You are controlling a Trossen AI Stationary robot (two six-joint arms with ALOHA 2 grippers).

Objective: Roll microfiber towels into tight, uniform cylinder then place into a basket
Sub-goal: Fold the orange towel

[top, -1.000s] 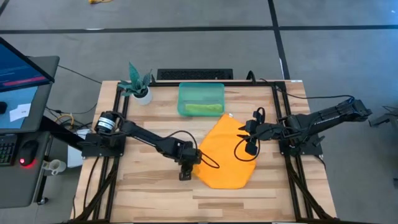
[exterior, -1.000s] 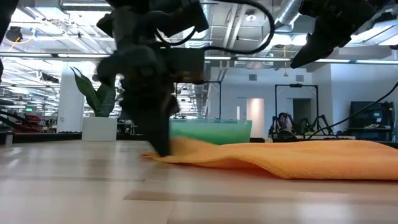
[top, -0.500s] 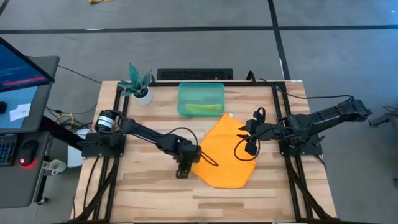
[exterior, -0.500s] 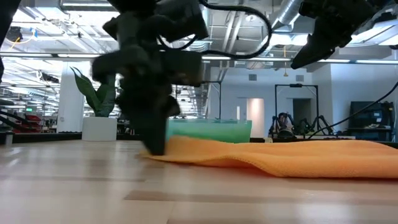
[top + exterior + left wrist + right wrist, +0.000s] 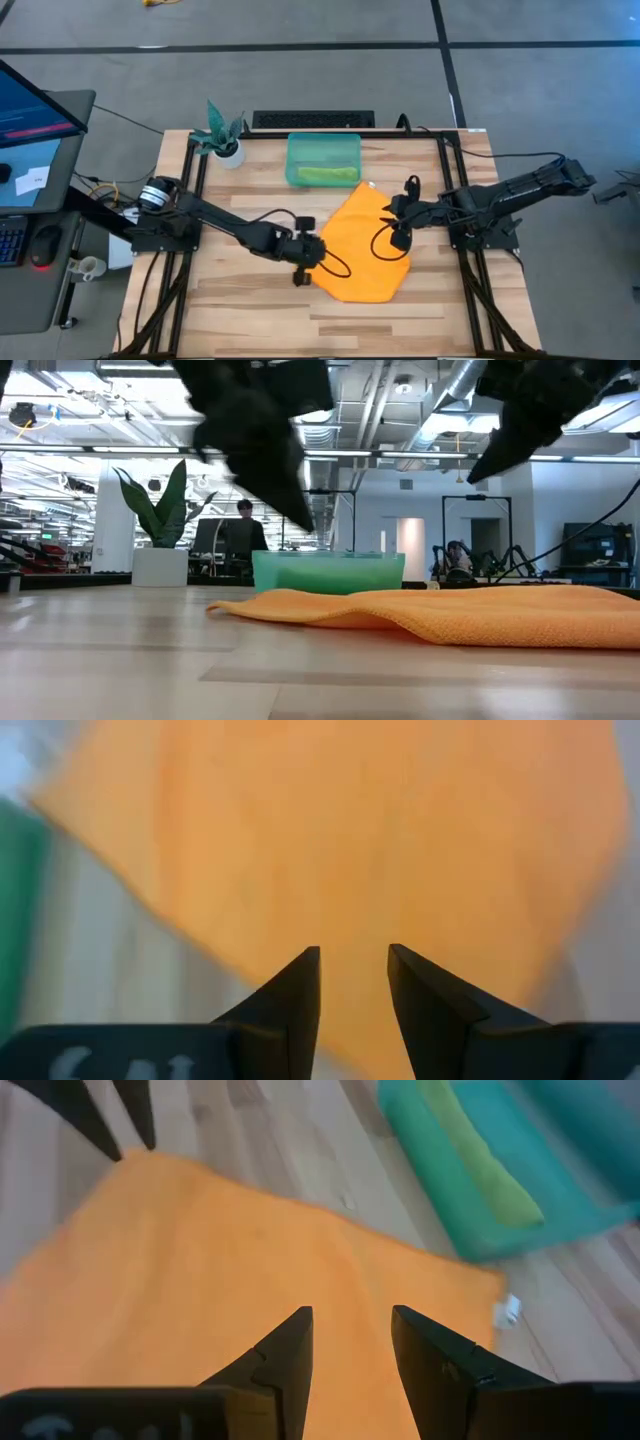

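Observation:
The orange towel [image 5: 365,250] lies spread flat on the table. It also shows in the low view [image 5: 450,615]. The teal basket [image 5: 323,148] stands at the table's far side, with the rolled lime green towel [image 5: 326,175] lying in it. My left gripper [image 5: 308,268] is open and hovers clear above the orange towel's left edge [image 5: 354,960]. My right gripper [image 5: 392,212] is open and hovers above the towel's far right part [image 5: 350,1320]. Neither gripper touches the cloth.
A white pot with a teal plant [image 5: 225,140] stands at the far left corner. A dark bar [image 5: 313,120] runs along the far edge behind the basket. Bare wood [image 5: 250,310] shows near and left of the towel.
My left gripper has risen from the table at the orange towel's left edge and tipped, so that it now hangs clear above it. The towel's left edge lies flat on the table.

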